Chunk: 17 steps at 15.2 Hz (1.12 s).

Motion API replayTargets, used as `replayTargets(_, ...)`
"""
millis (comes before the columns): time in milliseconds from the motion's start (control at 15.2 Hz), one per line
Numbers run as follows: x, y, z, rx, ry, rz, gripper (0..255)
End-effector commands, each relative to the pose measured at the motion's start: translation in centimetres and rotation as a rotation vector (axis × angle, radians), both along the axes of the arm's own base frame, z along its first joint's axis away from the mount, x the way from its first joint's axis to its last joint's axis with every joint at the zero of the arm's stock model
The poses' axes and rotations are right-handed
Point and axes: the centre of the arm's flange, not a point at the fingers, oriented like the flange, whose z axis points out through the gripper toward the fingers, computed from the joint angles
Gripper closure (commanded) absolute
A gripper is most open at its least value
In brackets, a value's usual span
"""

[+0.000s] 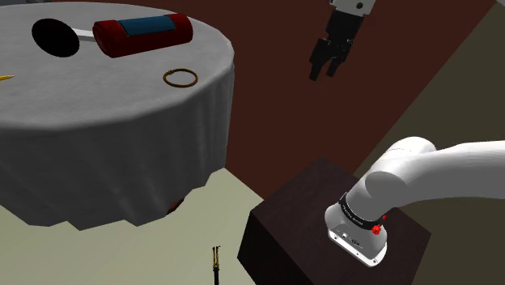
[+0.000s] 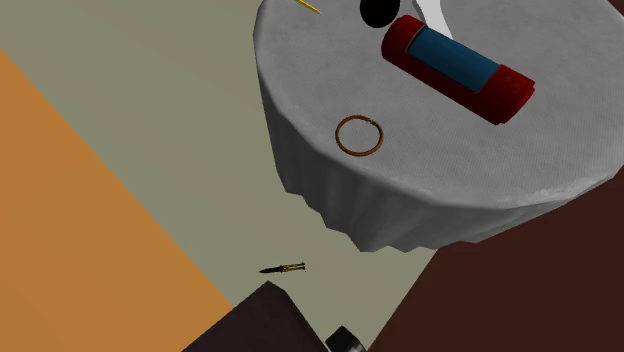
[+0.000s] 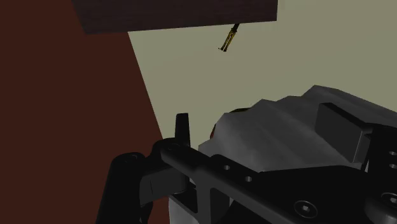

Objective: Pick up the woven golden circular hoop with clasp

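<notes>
The white arm arches up high, black gripper hanging fingers-down, wide apart, holding nothing. It's well off from the thin golden hoop on the round grey-clothed worktop.

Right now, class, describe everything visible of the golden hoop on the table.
The hoop is a thin golden-brown ring, lying flat on the grey tablecloth near the table's edge. It lies apart from the red and blue roll; nothing else touches it. Its weave and clasp are too small to tell.
</notes>
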Motion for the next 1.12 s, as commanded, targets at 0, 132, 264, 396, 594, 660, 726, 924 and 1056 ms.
replayTargets(0,0.0,0.0,0.0,0.0,0.0,0.0,0)
replayTargets(132,2.0,1.8,-0.1,-0.007,-0.007,0.008,0)
replayTargets(264,3.9,3.5,-0.3,-0.014,-0.014,0.017,0)
replayTargets(396,5.9,5.3,-0.4,-0.02,-0.021,0.025,0)
replayTargets(594,8.7,8.0,-0.6,-0.031,-0.032,0.038,0)
replayTargets(660,9.7,8.9,-0.7,-0.034,-0.035,0.042,0)
replayTargets(726,10.6,9.8,-0.8,-0.037,-0.039,0.047,0)
replayTargets(924,13.5,12.6,-1.0,-0.048,-0.049,0.059,0)
replayTargets(1056,15.3,14.4,-1.1,-0.054,-0.056,0.068,0)
